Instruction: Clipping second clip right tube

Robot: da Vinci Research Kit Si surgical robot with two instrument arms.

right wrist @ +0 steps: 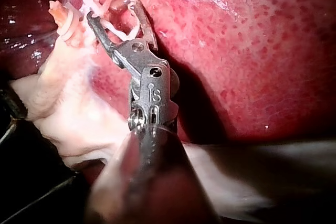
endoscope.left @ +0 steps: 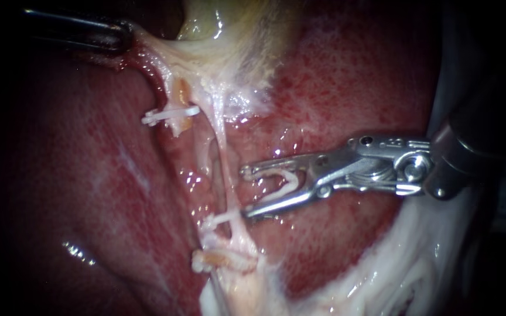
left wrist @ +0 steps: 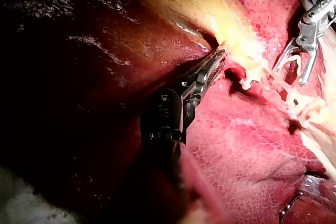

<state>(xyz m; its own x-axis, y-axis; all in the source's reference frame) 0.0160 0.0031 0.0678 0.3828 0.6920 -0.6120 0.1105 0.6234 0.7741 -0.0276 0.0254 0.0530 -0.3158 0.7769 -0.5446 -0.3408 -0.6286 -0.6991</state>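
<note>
Our right instrument carries a clip in wide jaws just right of the right tube; our left instrument pinches the gallbladder edge.

R instrument jaws apart round clip

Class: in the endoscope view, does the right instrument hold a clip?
Yes: a white plastic clip sits within the end effector of the silver right instrument.

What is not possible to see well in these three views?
Endoscope view: shaft of the left instrument, which holds the gallbladder, is lost in shadow.
Endoscope view: whether the right tube lies inside the clip held by the right instrument; depth is unreadable.
Left wrist view: right instrument's shaft, cut by the edge.
</note>
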